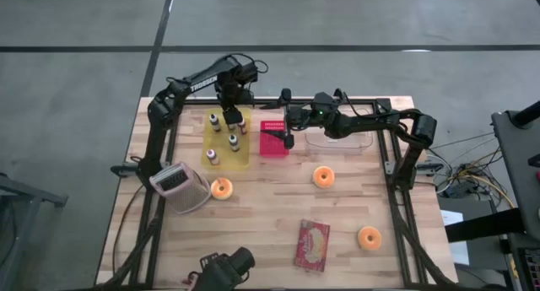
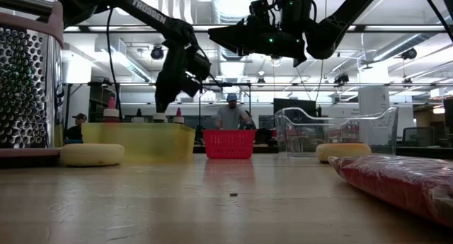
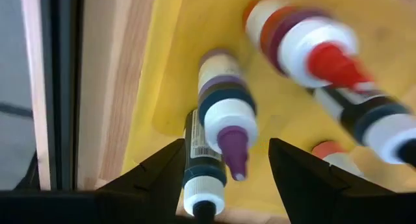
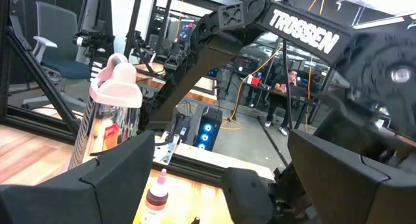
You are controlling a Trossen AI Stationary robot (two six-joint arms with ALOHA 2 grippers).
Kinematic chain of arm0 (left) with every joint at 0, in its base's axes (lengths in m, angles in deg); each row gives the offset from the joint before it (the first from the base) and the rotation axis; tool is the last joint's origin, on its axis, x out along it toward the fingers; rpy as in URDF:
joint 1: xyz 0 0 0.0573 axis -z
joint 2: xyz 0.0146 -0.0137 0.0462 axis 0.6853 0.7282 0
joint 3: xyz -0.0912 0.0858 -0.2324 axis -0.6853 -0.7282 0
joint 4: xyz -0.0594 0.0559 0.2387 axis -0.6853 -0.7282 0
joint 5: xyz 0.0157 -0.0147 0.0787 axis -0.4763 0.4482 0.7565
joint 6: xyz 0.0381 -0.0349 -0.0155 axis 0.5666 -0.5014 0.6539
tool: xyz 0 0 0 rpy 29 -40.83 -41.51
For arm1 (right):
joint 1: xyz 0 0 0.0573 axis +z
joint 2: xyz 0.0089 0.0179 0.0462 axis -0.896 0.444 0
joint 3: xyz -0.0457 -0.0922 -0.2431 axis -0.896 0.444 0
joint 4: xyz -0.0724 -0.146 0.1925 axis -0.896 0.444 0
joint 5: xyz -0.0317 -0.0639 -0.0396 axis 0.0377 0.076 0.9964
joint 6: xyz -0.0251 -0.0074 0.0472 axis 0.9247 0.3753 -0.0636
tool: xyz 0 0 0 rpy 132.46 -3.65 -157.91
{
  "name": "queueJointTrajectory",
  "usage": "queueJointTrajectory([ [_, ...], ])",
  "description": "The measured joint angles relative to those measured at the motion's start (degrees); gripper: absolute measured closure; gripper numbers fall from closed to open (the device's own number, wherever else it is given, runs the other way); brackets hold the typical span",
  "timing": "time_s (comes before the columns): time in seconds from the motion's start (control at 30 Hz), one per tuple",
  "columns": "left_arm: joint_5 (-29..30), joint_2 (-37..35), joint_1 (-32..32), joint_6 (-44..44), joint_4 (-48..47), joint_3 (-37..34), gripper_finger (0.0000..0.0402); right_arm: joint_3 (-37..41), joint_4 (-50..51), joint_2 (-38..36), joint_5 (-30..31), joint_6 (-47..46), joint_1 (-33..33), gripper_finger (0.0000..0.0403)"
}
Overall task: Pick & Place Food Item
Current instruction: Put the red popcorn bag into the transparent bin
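Observation:
A yellow tray (image 1: 226, 143) at the table's far left holds several small bottles standing upright. My left gripper (image 3: 225, 149) hangs over the tray's far end (image 1: 229, 114), pointing down and open. Its fingers stand on either side of a purple-capped bottle (image 3: 224, 117) with a gap on each side. A black-capped bottle (image 3: 203, 175) and a red-capped one (image 3: 318, 52) stand close by. My right gripper (image 4: 224, 178) is open and held level above the red basket (image 1: 274, 137), with nothing between its fingers. Three orange doughnuts (image 1: 221, 187) (image 1: 322, 176) (image 1: 369, 237) lie flat on the table.
A pink-topped metal grater (image 1: 179, 185) stands near the left edge. A clear plastic bin (image 1: 337, 141) sits right of the red basket. A red packet (image 1: 312, 244) lies near the front. People sit and stand in the room beyond the far edge.

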Motion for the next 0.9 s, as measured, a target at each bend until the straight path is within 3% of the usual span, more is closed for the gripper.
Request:
queueJointTrajectory([
  [0.43,-11.3,-13.7,-0.1,2.4,11.0,-0.5,0.0177,0.0,0.3,0.0,0.0,0.0,0.0,0.0056],
  [0.57,-17.7,-19.1,-0.1,3.5,17.0,-3.2,0.0178,0.0,0.3,0.0,0.0,0.0,0.0,0.0053],
  [0.77,-32.1,-28.9,-0.1,9.9,34.6,-16.7,0.0177,0.0,0.3,0.0,0.0,0.0,0.0,0.0059],
  [0.9,-33.1,-37.1,0.1,6.4,49.9,-29.9,0.0177,0.0,0.5,0.0,0.0,0.0,0.0,0.0062],
])
